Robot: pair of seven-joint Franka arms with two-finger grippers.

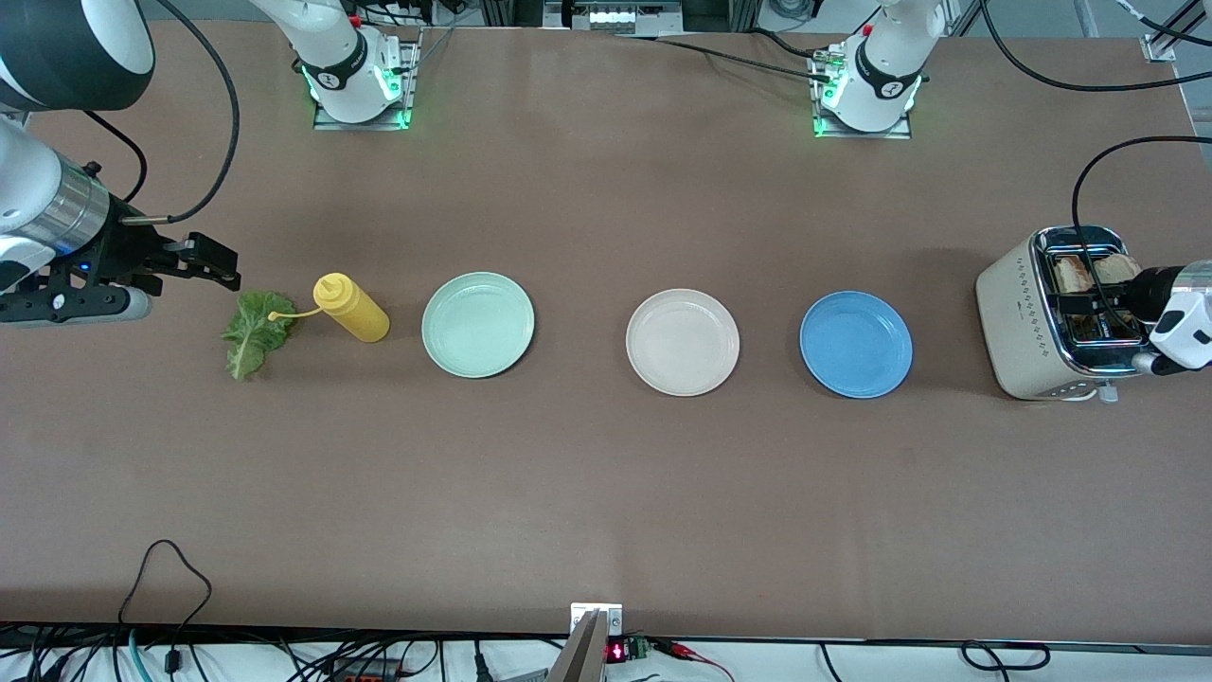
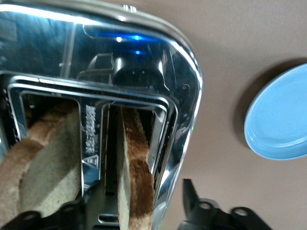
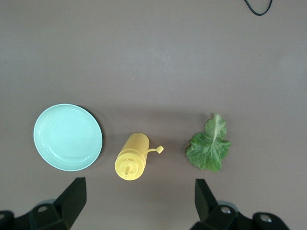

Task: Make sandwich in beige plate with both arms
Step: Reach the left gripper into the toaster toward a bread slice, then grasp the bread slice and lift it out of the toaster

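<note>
Left gripper [image 2: 139,211] is down at the toaster [image 1: 1037,322] at the left arm's end of the surface [image 1: 606,493], one finger in the slot beside a bread slice [image 2: 136,167], the other outside the chrome edge. Fingers straddle that slice; you can't tell from these views whether they grip it yet. Second bread slice [image 2: 43,163] sits in the neighbouring slot.

Right gripper [image 3: 139,203] hangs wide open, holding nothing, over the right arm's end of the surface, near the lettuce leaf [image 1: 254,332].

Lettuce lies flat beside the yellow squeeze bottle [image 1: 352,307], whose cap tether points toward the leaf. Next along the row: mint-green plate [image 1: 478,325], then beige plate [image 1: 683,342] mid-surface, then blue plate [image 1: 856,344] nearest the toaster. You've got nothing on any of the three plates.
</note>
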